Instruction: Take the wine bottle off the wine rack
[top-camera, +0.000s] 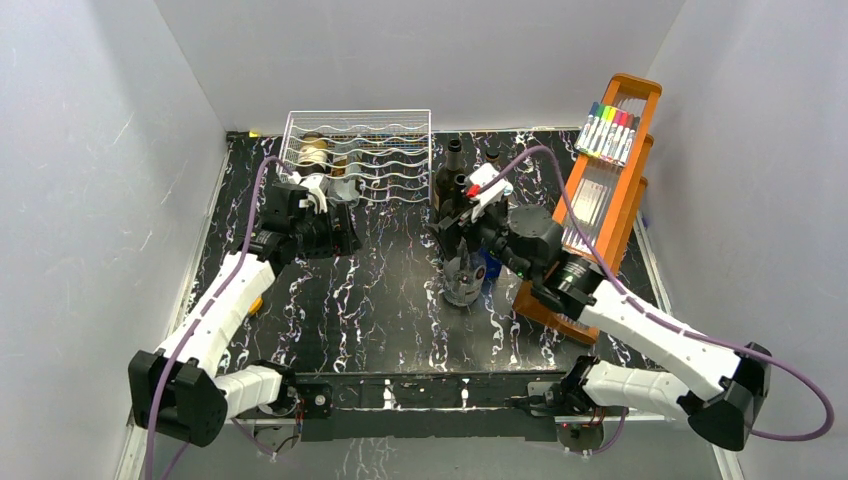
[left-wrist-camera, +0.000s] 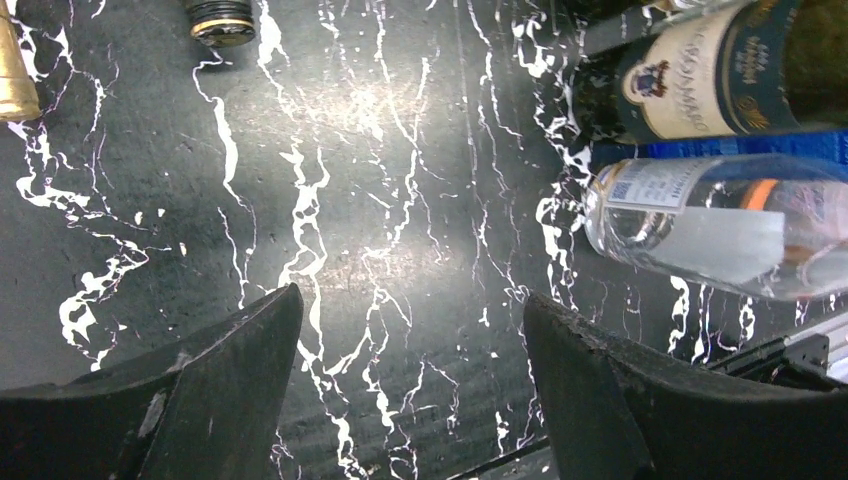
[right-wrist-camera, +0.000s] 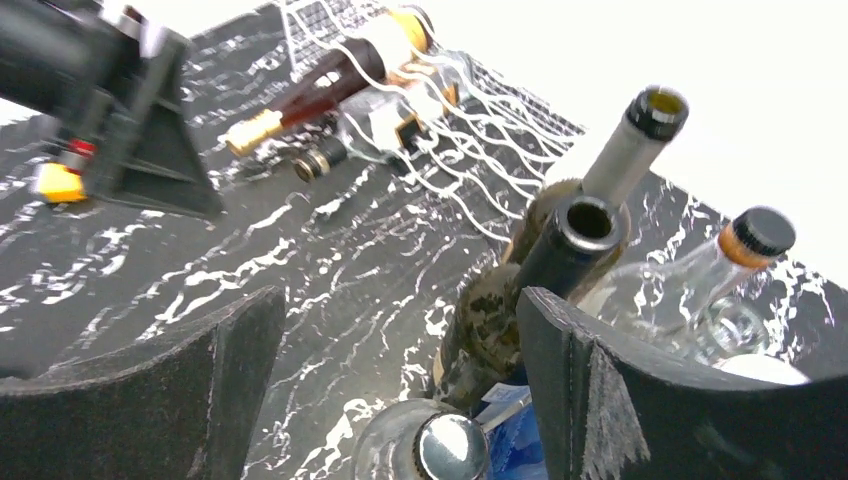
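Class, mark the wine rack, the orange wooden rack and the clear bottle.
wine rack (top-camera: 385, 160), top view, front wires
orange wooden rack (top-camera: 637, 84), top view, top bar
clear bottle (left-wrist-camera: 720, 225), left wrist view, body

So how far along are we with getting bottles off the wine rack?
Partway, apparently: a dark bottle and others stand grouped on the table, beside the right gripper. In hand: nothing. The right gripper is open, and so is the left gripper, over the table in front of the wine rack. Left: a gold-capped bottle and a black-capped bottle lie in the rack.
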